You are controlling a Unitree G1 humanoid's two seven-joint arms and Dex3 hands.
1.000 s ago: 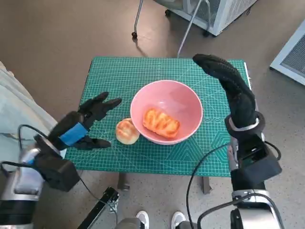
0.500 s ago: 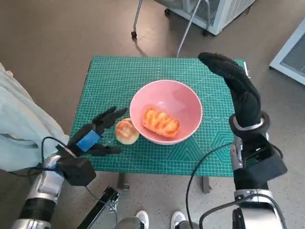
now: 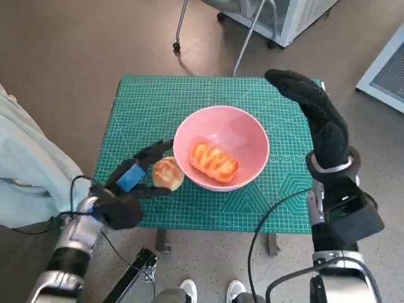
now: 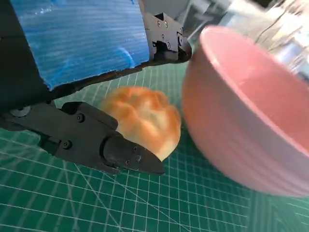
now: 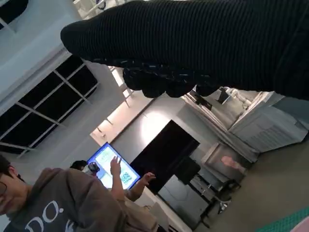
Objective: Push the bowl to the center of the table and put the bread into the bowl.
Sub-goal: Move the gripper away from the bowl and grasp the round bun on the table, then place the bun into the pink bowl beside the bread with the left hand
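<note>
A pink bowl (image 3: 243, 134) stands near the middle of the green mat (image 3: 151, 101) and holds one glazed bread (image 3: 213, 161). A round bun (image 3: 168, 173) lies on the mat against the bowl's left side. My left hand (image 3: 134, 175) is open at the bun, its fingers spread on either side of it. In the left wrist view the bun (image 4: 144, 119) sits between the black fingers (image 4: 106, 142), beside the bowl (image 4: 241, 121); contact is unclear. My right hand (image 3: 312, 107) hovers flat and open above the table's right edge, holding nothing.
Chair legs (image 3: 243, 44) and a white cabinet (image 3: 297, 16) stand beyond the table's far edge. Pale cloth (image 3: 25, 170) lies at the left. Shoes (image 3: 211, 291) show below the near edge. A person (image 5: 63, 203) appears in the right wrist view.
My left hand has moved right across the mat and now has its fingers around the bun. The right hand stays raised, shifted slightly right.
</note>
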